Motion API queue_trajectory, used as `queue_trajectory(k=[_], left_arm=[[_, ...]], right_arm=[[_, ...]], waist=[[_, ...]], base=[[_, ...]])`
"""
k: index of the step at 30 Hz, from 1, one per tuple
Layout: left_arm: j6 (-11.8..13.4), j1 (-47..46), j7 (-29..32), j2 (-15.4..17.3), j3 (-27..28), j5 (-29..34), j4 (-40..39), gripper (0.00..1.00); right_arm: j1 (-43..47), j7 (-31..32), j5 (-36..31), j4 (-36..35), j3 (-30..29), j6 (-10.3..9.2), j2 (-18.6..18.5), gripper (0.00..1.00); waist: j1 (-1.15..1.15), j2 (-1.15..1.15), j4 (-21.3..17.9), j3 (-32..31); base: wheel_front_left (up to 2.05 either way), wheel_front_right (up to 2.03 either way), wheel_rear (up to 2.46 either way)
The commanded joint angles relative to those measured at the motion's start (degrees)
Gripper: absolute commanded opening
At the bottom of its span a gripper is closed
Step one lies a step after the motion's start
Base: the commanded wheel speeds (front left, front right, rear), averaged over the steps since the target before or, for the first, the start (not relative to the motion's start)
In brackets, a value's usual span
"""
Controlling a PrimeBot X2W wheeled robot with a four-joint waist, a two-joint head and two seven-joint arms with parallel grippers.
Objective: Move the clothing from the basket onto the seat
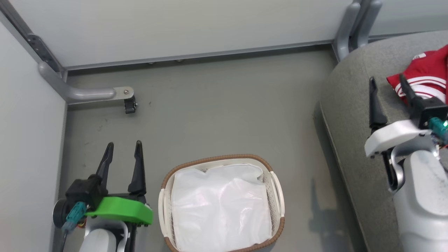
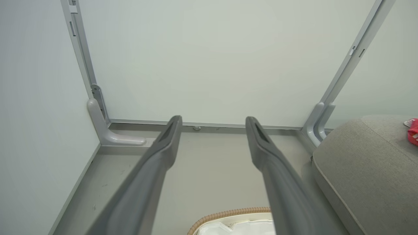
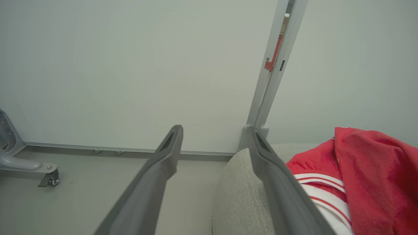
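Clearly the clothing point(image 1: 425, 78) lay on the seat point(image 1: 350, 105), a red heap with white stripes bunched toward the cushion's right side. It sat just past my right claw point(image 1: 386, 77), whose fingers stood spread and held nothing. I judged the fabric soft, light and limp, the kind that sags and drags unless pinched at a thick fold or gathered ridge rather than a loose edge. The basket point(image 1: 224, 157) sat on the floor, clear of the seat, its white liner point(image 1: 220, 206) crumpled and with no red that I could make out, so I took the job for not yet done. My left claw point(image 1: 124, 142) hung beside the basket, likewise spread and empty. The head view let me look down into the basket; the left wrist view caught its rim and a corner of liner, while the right wrist view brought the stripes and folds up close.
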Motion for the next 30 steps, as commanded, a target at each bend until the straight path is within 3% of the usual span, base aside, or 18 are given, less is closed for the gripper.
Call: queue_trajectory(k=[1, 9, 14, 30], left_arm=[[0.36, 1.73, -0.02, -0.38, 0.96, 0.5, 0.19, 1.0], [0.43, 7.21, -0.02, -0.9, 6.48, 1.78, 1.08, 1.0], [0.31, 9.25, -0.02, -1.06, 7.68, 2.07, 1.64, 1.0], [0.95, 10.08, -0.02, -1.11, 5.37, 0.71, 3.11, 1.0]], right_arm=[[2.24, -0.12, 0.63, -0.55, 0.26, -0.04, 0.59, 1.0], [11.3, -0.13, 2.15, -3.77, 3.97, -0.04, 3.77, 1.0], [15.7, -0.13, 7.76, -4.44, 6.75, -0.04, 3.89, 1.0], [18.88, -0.12, 9.89, -4.69, 9.56, -0.04, 3.94, 1.0]], waist=[[0.0, 0.0, 3.54, -3.79], [0.0, 0.0, 5.07, -6.77], [0.0, 0.0, 4.96, -8.54], [0.0, 0.0, 4.31, -9.32]], base=[[0.0, 0.0, 0.0], [0.0, 0.0, 0.0], [0.0, 0.0, 0.0], [0.0, 0.0, 0.0]])
